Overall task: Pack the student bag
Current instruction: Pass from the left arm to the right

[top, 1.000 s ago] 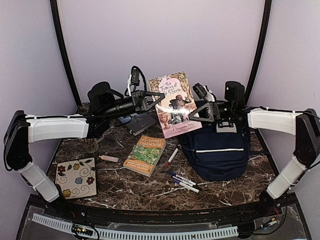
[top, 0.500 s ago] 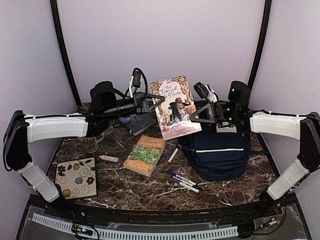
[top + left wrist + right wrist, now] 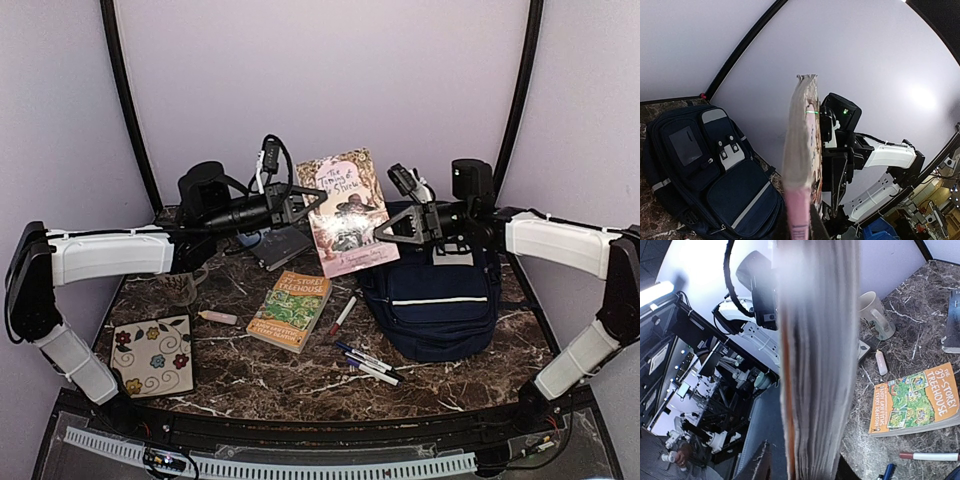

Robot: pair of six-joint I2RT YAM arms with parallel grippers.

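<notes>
Dark marble-patterned table [image 3: 300, 385] carries the large navy-blue fabric backpack [image 3: 440, 300], lying flat right of centre. Pink paperback book [image 3: 348, 205] is held in the air left of the backpack. Left gripper [image 3: 314, 198] is clamped on its left edge. Right gripper [image 3: 383, 232] straddles its right edge; clamping cannot be determined.

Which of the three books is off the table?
The pink Taming of the Shrew book, upright in the air; the orange Treehouse book and the grey book lie flat.

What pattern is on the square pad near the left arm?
The pad shows coloured flowers on cream; top external view.
</notes>
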